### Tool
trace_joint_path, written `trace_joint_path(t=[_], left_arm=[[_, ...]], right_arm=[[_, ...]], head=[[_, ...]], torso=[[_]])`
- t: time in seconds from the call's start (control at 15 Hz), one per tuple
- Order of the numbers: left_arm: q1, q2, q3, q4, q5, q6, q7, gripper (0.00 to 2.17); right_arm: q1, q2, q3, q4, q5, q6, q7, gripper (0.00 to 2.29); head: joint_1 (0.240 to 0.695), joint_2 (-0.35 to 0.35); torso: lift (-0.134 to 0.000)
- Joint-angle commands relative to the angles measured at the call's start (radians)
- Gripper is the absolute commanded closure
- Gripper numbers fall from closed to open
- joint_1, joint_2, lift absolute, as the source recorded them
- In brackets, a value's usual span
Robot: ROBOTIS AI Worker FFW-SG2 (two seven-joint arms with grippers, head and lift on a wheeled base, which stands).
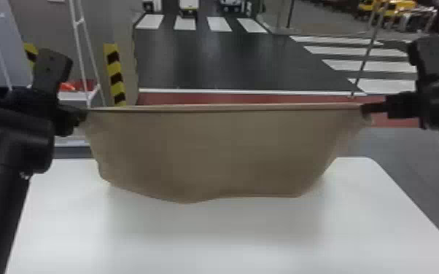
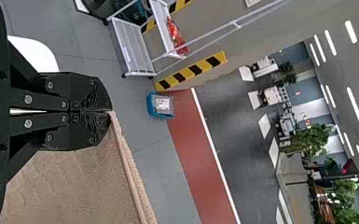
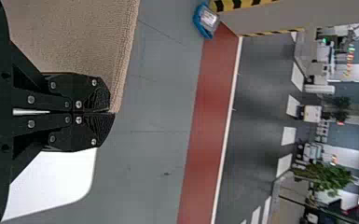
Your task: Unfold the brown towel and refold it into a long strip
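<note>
L gripper (image 2: 109, 112) & R gripper (image 3: 112, 112) are both closed, each w/ just a top corner of the brown towel (image 1: 211, 153) at its fingertips. Towel hangs btwn them, top edge taut, above the table (image 1: 208, 240). My worry: pull wider & a corner could pop out b/c the bite's so small. Lowered unevenly, hem below the grippers may bunch, prob. spoiling the strip.

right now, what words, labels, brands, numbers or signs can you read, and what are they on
No text can be read.
Small blue container with a pale patch: any print is too small to read.
Brown cloth towel, white table: none seen.
</note>
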Motion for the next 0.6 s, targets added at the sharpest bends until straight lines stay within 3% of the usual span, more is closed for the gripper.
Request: trace_joint_path(t=[0.0, 0.13, 0.27, 0.4, 0.53], left_arm=[[-0.075, 0.000, 0.021, 0.050, 0.045, -0.009, 0.029, 1.92], [-0.019, 0.006, 0.053, -0.109, 0.068, 0.025, 0.014, 1.92], [0.145, 0.024, 0.118, -0.320, 0.065, 0.037, -0.021, 1.92], [0.343, 0.038, 0.144, -0.482, 0.067, 0.003, -0.029, 1.92], [0.579, 0.043, 0.194, -0.608, 0.067, -0.153, -0.028, 1.92]], right_arm=[[-0.115, 0.009, -0.022, 0.057, -0.019, -0.032, -0.035, 2.25], [-0.126, 0.003, -0.032, 0.008, -0.067, 0.027, -0.015, 2.25], [-0.006, -0.017, -0.022, -0.122, -0.111, 0.054, 0.023, 2.25], [0.206, -0.074, -0.044, -0.294, -0.183, 0.094, 0.068, 2.25], [0.460, -0.094, -0.084, -0.491, -0.220, 0.085, 0.115, 2.25]], head=[[0.435, -0.086], [0.380, -0.084], [0.330, -0.078], [0.349, -0.062], [0.406, -0.057]], torso=[[-0.123], [-0.123], [-0.123], [-0.123], [-0.123]])
